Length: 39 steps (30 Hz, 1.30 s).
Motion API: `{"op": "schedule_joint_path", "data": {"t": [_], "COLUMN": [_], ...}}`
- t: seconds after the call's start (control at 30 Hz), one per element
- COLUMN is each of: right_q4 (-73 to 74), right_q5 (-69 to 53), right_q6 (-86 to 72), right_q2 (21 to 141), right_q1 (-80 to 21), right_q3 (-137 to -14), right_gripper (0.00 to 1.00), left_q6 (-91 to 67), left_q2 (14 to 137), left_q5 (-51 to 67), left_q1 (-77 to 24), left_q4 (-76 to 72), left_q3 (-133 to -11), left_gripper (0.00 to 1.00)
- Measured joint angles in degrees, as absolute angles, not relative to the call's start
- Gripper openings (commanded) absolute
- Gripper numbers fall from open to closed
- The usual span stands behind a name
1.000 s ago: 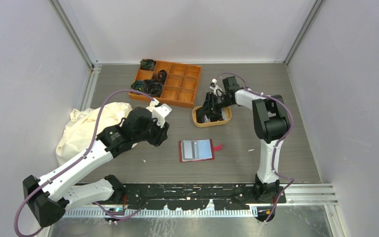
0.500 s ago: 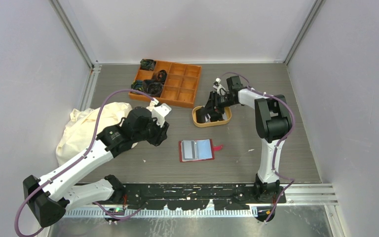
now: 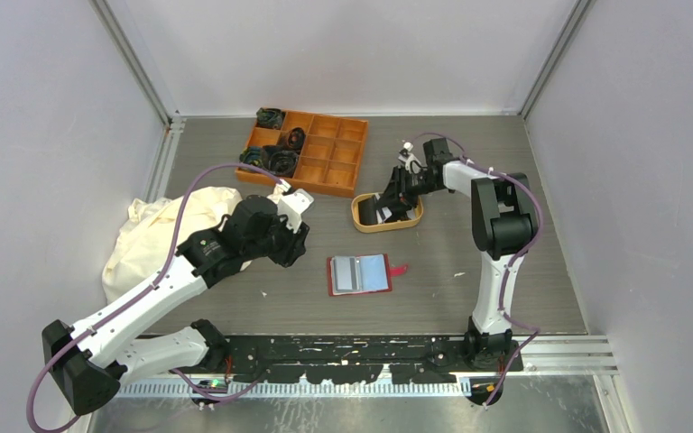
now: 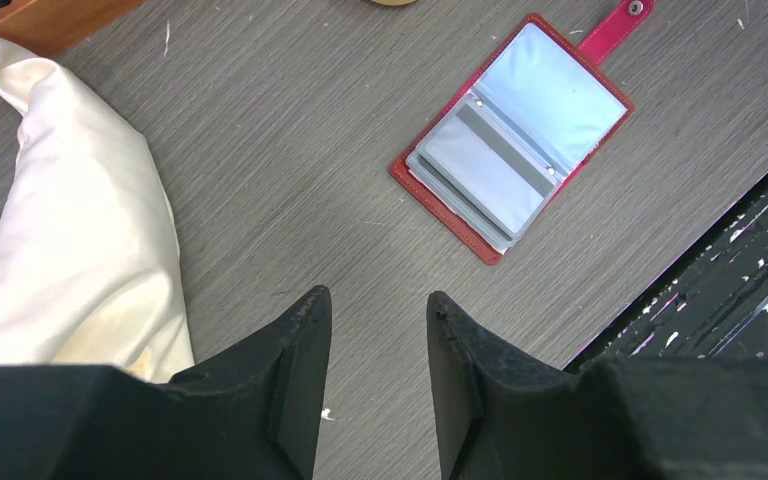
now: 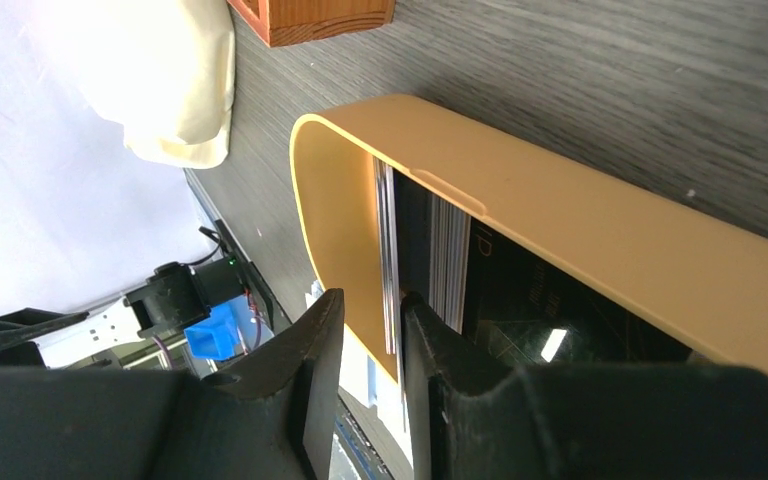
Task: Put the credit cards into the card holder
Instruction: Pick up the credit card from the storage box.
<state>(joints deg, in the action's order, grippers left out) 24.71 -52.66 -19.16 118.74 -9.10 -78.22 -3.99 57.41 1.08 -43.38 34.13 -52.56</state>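
Holder (image 3: 359,273) lies open and flat on the table in front of the bases, about midway between the two arms. Its long axis runs left to right and its snap tab points to the right arm's side. Grey pockets fill its left half and a light-blue one its right, and the red cover shows only as a thin border.

Left gripper (image 3: 296,242) hovers just left of the holder and a little farther out. Its fingers are apart with nothing between them, only bare table beneath, and a cream cloth (image 4: 70,230) lies at its side.

Beyond the holder and slightly right sits a tan tray (image 3: 383,229), with the right gripper (image 3: 386,206) dipped into it. The cards (image 5: 390,240) stand on edge inside, thin pale edges packed side by side, with a black one behind them. The right gripper's fingers are close together astride one pale edge; whether they pinch it or merely bracket it I cannot tell.

From the right gripper the holder lies back toward the bases and a touch left, so I judge a lifted card must travel toward the near edge. It must also turn from upright to flat, with its long side matched to a pocket mouth. The left gripper is the nearer one to the holder and looks placed to steady it.

Farthest out is an orange box (image 3: 305,162)
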Motion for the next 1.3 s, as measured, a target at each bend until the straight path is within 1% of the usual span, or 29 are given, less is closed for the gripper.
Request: {"op": "schedule_joint_path", "data": {"t": [0.07,0.2,0.73,0.8,0.87,0.93,0.97,1.13,1.3], "right_q4": [24.9,25.3,25.8,25.9,26.1,26.5,26.7,27.4,29.8], "right_q5": [-52.7,-52.7,-53.5,-53.5,-53.5,-53.5,-53.5,-53.0,-51.4], "right_q6": [-19.1,-19.0,-18.7,-18.7,-18.5,-18.3,-18.1,-17.3,-14.3], "right_q2": [118.7,118.7,118.7,118.7,118.7,118.7,118.7,118.5,114.5], "right_q1": [-8.8,-8.2,-5.2,-5.0,-4.7,-4.6,-4.5,-3.9,-1.8], "right_q3": [-78.2,-78.2,-78.2,-78.2,-78.2,-78.2,-78.2,-78.2,-78.0], "right_gripper": [0.29,0.26,0.25,0.22,0.13,0.03,0.01,0.01,0.01], "left_q6": [-4.0,-4.0,-4.0,-4.0,-4.0,-4.0,-4.0,-4.0,-4.0], "left_q2": [57.4,57.4,57.4,57.4,57.4,57.4,57.4,57.4,57.4], "left_q5": [1.1,1.1,1.1,1.1,1.1,1.1,1.1,1.1,1.1], "left_q1": [-43.4,-43.4,-43.4,-43.4,-43.4,-43.4,-43.4,-43.4,-43.2], "left_q4": [34.1,34.1,34.1,34.1,34.1,34.1,34.1,34.1,34.1], "left_q3": [-52.5,-52.5,-52.5,-52.5,-52.5,-52.5,-52.5,-52.5,-52.5], "left_gripper": [0.41,0.41,0.41,0.41,0.41,0.41,0.41,0.41,0.42]}}
